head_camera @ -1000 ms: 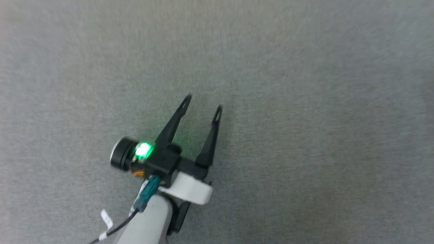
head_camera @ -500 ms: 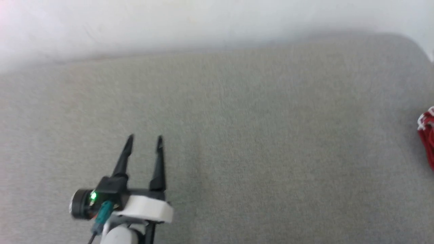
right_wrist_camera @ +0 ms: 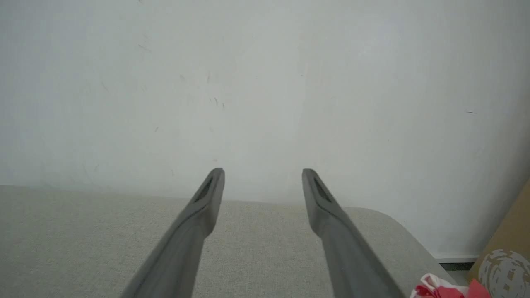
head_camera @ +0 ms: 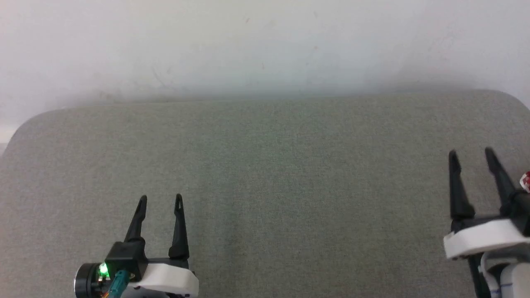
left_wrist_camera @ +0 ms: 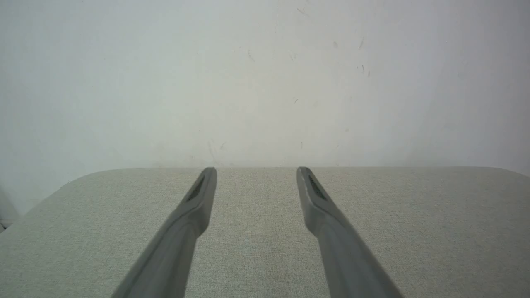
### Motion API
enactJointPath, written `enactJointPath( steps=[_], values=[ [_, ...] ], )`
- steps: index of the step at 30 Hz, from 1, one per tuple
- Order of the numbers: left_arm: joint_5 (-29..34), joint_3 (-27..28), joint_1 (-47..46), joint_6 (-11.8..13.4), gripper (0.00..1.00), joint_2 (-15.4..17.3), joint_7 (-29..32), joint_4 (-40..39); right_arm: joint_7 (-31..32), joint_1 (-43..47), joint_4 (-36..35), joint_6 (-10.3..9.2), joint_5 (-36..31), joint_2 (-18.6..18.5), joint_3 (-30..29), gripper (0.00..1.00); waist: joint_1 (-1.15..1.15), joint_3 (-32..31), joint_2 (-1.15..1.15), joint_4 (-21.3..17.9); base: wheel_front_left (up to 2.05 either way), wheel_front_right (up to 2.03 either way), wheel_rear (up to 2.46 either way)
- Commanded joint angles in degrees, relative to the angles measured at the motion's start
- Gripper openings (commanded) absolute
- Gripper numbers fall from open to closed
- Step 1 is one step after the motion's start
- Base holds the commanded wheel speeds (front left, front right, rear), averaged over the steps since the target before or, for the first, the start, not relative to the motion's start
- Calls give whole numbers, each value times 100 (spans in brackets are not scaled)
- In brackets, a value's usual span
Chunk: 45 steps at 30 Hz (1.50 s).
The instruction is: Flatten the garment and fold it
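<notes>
A small red and white bit of the garment (head_camera: pixel 525 181) peeks out at the right edge of the head view, behind my right gripper's wrist; its crumpled edge (right_wrist_camera: pixel 441 289) also shows at the lower right of the right wrist view. Most of it is out of view. My left gripper (head_camera: pixel 160 202) stands open over the grey padded surface (head_camera: pixel 281 174) at the lower left, nothing between its fingers (left_wrist_camera: pixel 194 207). My right gripper (head_camera: pixel 471 155) is open at the lower right, just left of the garment, empty too (right_wrist_camera: pixel 263 174).
A white wall (head_camera: pixel 265 45) rises right behind the grey surface's far edge. The surface has rounded far corners at left (head_camera: pixel 25 124) and right (head_camera: pixel 507 97). A brown cardboard object (right_wrist_camera: pixel 513 231) stands beyond the right edge.
The head camera has tilted up and turned, bringing the wall, the surface's far edge and my right gripper into view. The left gripper stays open, now lower left.
</notes>
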Motion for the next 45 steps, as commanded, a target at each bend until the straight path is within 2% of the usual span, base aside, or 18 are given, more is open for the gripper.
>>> enactJointPath(
  steps=[1,4,9,32,33,45],
  values=[
    [25,-16,78,28,100,-17,-27,25,-64,162,-33,-12,-57,75,-4,100,1,-88,0,92,0,0,0],
    [43,-47,139,34,100,-35,-27,106,-119,496,23,-12,-5,249,56,100,1,-129,0,134,0,0,0],
    [40,-65,210,35,100,-58,-27,196,-220,830,173,-12,115,337,263,100,1,-181,0,171,0,0,0],
    [129,-65,212,-10,100,-98,-27,178,-301,900,238,-12,165,364,434,100,1,-144,0,273,0,0,0],
    [60,-62,213,-13,0,-82,0,179,-276,854,237,0,136,337,437,0,1,-143,0,273,0,0,0],
    [85,-28,182,-50,0,-84,107,154,-186,829,207,0,99,336,463,0,1,-138,0,265,0,0,0]
  ],
)
